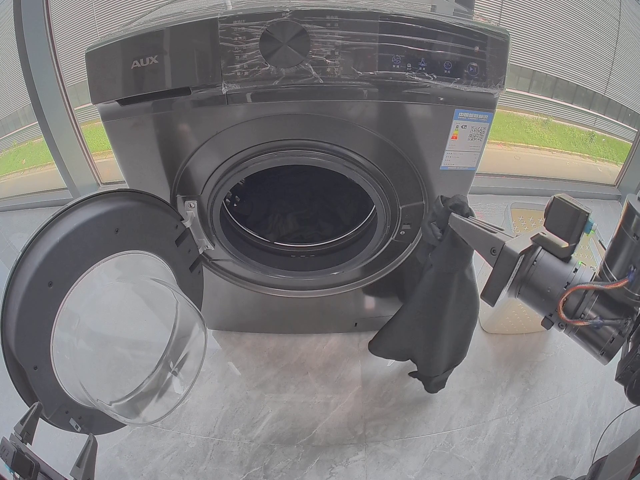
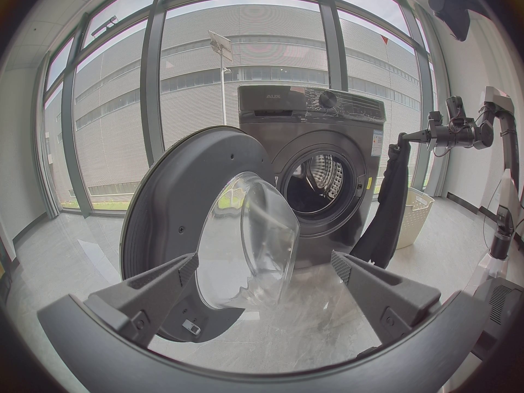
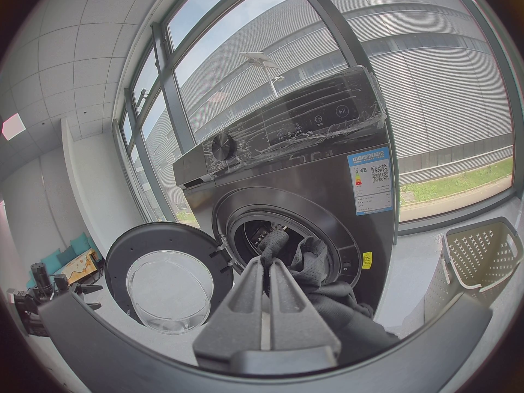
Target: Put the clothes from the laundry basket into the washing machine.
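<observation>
1. We count one washing machine (image 1: 293, 121): a boxy, dark grey metal front-loader. Its control panel is wrapped in crinkled clear film and carries one round dial (image 1: 285, 43). The circular port stands open.
2. We list one door (image 1: 100, 308): a round dark grey frame with a clear domed bowl, swung wide to the machine's left.
3. We note one drum (image 2: 325, 176) of shiny perforated metal inside the port.
4. We count one dark garment (image 1: 440, 315) of soft black-grey cloth. It hangs in limp folds just beside the port's right edge, outside the drum, over the machine's lower right front.
5. We record one right hand (image 1: 453, 220): its two tapered grey fingers are clenched on the bunched top of the dark garment.
6. We record one left hand (image 2: 262, 260): two ridged grey fingers spread apart, released and holding nothing, low beside the door's lower edge.
7. We count one laundry basket (image 3: 480, 257) of cream plastic with perforated walls and a rounded rim. It stands on the floor to the right of the machine.
8. We enter one floor (image 1: 300, 381) of polished grey marbled stone.
</observation>
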